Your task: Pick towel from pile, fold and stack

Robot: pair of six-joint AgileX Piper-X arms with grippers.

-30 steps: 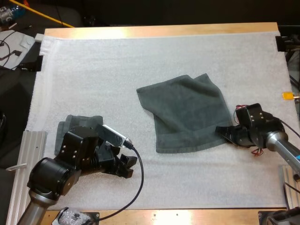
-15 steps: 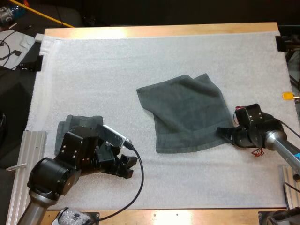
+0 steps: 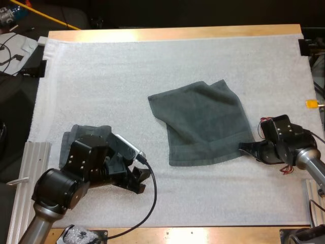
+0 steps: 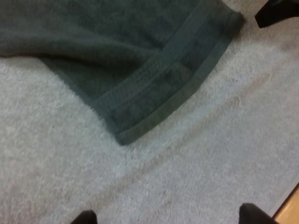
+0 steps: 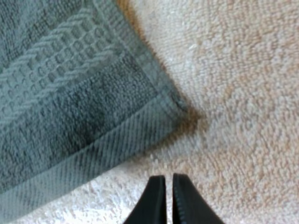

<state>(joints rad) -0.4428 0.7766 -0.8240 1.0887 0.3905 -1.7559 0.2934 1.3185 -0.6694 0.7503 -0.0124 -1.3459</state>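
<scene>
Two dark grey-green towels lie on the white mat of the wooden table.

High view: The spread towel lies flat near the mat's middle. The crumpled towel lies at the mat's near left side, partly covered by our left arm. Our left gripper sits high over bare mat, just beside the crumpled towel and well apart from the spread towel. Our right gripper points at the spread towel's near right corner, with its tip just beside the cloth.

Left wrist view: Our own fingers stand wide apart over bare mat and clear of any cloth, so the left gripper is released. The spread towel's hemmed corner lies ahead of them. The tip of the right gripper shows at the towel's far corner.

Right wrist view: Our own fingers are pressed together with nothing between them, so the right gripper is clenched and empty. They rest over bare mat, just short of the spread towel's hem, near its corner and not touching it.
</scene>
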